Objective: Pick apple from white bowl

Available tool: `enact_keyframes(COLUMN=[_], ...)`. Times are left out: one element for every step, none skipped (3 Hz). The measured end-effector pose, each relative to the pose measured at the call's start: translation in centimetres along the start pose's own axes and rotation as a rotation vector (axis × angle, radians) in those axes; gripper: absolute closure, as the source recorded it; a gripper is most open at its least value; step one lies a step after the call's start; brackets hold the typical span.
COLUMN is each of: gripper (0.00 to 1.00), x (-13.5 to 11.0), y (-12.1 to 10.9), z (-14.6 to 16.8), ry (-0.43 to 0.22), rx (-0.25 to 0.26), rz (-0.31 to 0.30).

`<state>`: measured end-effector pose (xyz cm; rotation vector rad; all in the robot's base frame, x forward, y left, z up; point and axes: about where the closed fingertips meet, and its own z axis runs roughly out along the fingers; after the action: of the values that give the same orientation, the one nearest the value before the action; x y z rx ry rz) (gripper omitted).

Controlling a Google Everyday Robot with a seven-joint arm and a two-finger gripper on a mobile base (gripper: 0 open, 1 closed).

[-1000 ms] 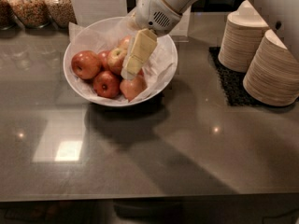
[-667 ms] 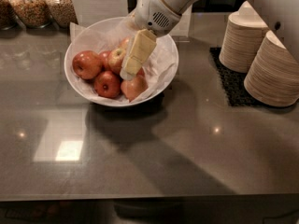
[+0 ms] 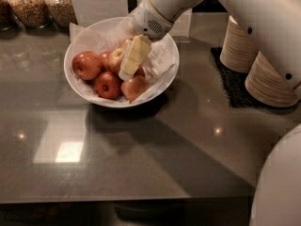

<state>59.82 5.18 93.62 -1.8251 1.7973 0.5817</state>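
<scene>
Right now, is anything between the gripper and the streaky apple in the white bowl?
Nothing visible. The gripper sits inside the white bowl, right beside the apple. Other red apples lie next to it.

The gripper (image 3: 128, 70) is down in the white bowl (image 3: 170, 66), right over the apple (image 3: 114, 59) and covering its right side. It is possibly touching the fruit, but the contact is out of sight. A reddish apple (image 3: 140, 71) behind the gripper shows only as a sliver. The wrist (image 3: 150, 20) blocks the bowl's far rim. Up top, the jars (image 3: 29, 6) lose their lids to the edge. The arm (image 3: 263, 18) runs out of frame and hides part of the stacked beige bowls (image 3: 270, 81).
</scene>
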Motion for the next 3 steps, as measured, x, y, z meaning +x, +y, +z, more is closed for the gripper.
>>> enact_keyframes(gripper=[0.00, 0.00, 0.00], x=[0.1, 0.4, 1.4], y=[-0.3, 0.4, 0.2], z=[0.4, 0.0, 2.4], ry=[-0.015, 0.009, 0.018], rx=[0.021, 0.136, 0.151], rz=[-0.001, 0.010, 0.016])
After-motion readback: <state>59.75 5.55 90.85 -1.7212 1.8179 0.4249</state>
